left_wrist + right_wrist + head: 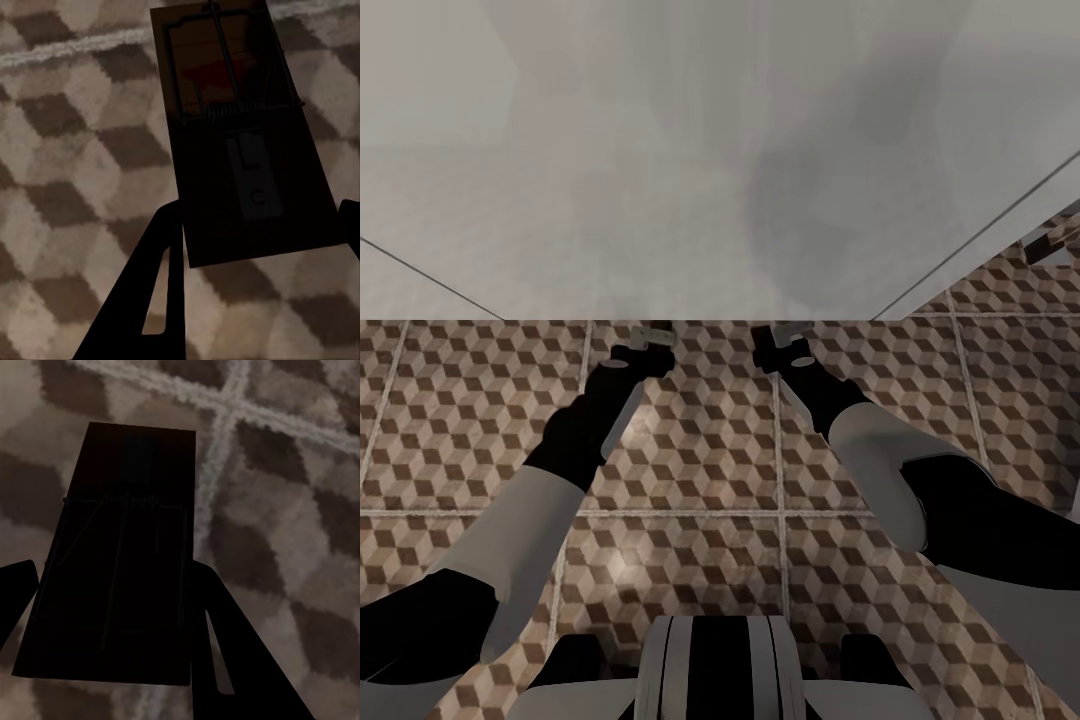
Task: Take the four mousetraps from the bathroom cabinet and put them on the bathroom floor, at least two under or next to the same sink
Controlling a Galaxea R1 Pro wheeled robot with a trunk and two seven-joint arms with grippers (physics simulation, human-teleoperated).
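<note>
Your left gripper [255,247] and right gripper [112,600] each clamp a dark mousetrap [240,135] [120,555] lengthwise, long axis extending beyond the fingers [150,300], above the bathroom floor [690,470].

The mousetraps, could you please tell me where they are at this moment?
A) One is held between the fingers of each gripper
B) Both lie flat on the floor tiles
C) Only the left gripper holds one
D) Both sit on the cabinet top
A: a mousetrap sits between the left gripper's fingers, and another mousetrap between the right gripper's, above the bathroom floor.
</note>
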